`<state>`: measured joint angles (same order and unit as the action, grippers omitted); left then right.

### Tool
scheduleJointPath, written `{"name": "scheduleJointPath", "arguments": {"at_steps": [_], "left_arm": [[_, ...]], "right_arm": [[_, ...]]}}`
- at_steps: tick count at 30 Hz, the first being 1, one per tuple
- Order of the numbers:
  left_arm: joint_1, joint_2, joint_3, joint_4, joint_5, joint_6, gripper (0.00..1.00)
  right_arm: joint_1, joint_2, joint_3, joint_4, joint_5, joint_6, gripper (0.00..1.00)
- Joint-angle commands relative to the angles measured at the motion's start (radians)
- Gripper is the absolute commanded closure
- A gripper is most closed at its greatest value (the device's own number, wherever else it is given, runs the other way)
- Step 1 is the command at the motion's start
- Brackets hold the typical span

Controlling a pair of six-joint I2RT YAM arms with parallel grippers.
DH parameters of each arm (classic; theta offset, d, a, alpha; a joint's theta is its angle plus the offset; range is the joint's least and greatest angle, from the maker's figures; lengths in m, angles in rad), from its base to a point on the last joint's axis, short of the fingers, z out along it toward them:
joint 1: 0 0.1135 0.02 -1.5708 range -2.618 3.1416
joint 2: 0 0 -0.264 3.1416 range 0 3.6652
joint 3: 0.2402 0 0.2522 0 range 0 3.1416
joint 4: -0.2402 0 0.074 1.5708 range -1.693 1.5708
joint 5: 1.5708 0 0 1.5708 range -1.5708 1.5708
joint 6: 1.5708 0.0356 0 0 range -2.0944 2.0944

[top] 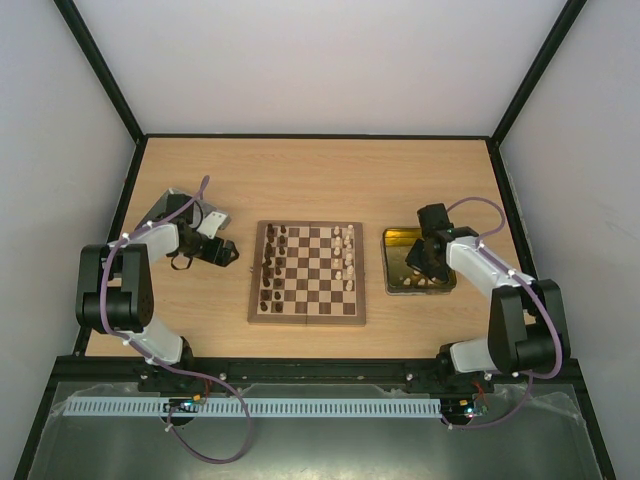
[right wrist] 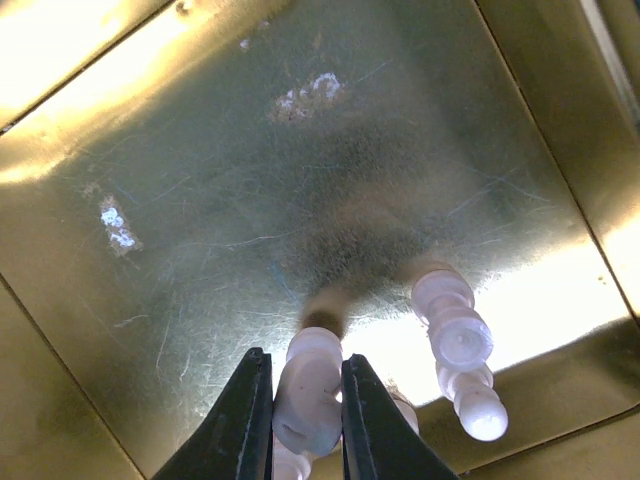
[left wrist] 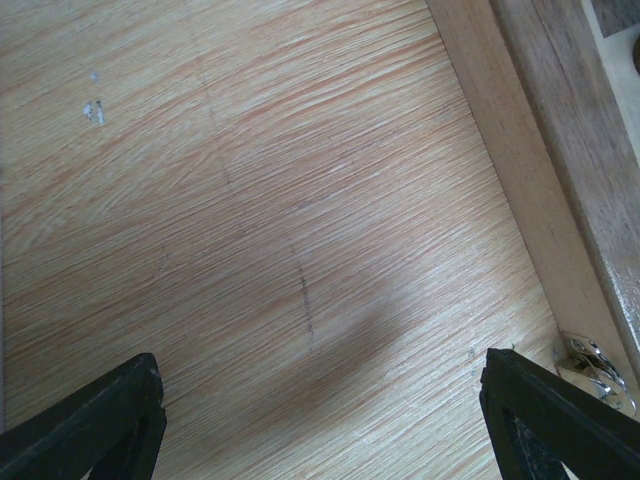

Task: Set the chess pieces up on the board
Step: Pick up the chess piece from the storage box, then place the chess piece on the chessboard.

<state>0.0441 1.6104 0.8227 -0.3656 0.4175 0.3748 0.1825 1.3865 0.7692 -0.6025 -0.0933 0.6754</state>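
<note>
Right wrist: right jaws pinch cream piece (right wrist: 305,395) near tray wall (right wrist: 570,375); left jaws spread.

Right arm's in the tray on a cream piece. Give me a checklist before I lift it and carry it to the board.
1. Grip: right gripper shut against both sides of the cream piece - ok.
2. Neighbour: second cream piece lies just right of it, apart - ok.
3. Held piece clear of the tray floor - cannot tell.
4. Left gripper open over the table beside the board, off the route - ok.
5. Free squares: near end of the cream rows looks bare - ok.
</note>
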Motion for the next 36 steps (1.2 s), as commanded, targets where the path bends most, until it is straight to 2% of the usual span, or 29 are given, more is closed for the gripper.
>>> {"name": "scheduleJointPath", "arguments": {"at_steps": [1,12,17,25,36], "left_arm": [[-0.004,0.006,0.001,-0.018,0.013,0.009,0.13],[-0.004,0.012,0.003,-0.02,0.012,0.007,0.13],[-0.004,0.017,0.003,-0.02,0.011,0.009,0.13],[-0.004,0.016,0.003,-0.02,0.012,0.009,0.13],[-0.006,0.015,0.004,-0.02,0.014,0.009,0.14]], "right_arm": [[-0.005,-0.031,0.03,-0.04,0.032,-0.017,0.93],[0.0,-0.084,0.07,-0.089,0.009,-0.032,0.97],[0.04,-0.105,0.1,-0.126,0.018,-0.035,0.97],[0.233,-0.124,0.204,-0.203,0.058,0.023,0.98],[0.523,-0.109,0.193,-0.221,0.107,0.15,0.98]]}}
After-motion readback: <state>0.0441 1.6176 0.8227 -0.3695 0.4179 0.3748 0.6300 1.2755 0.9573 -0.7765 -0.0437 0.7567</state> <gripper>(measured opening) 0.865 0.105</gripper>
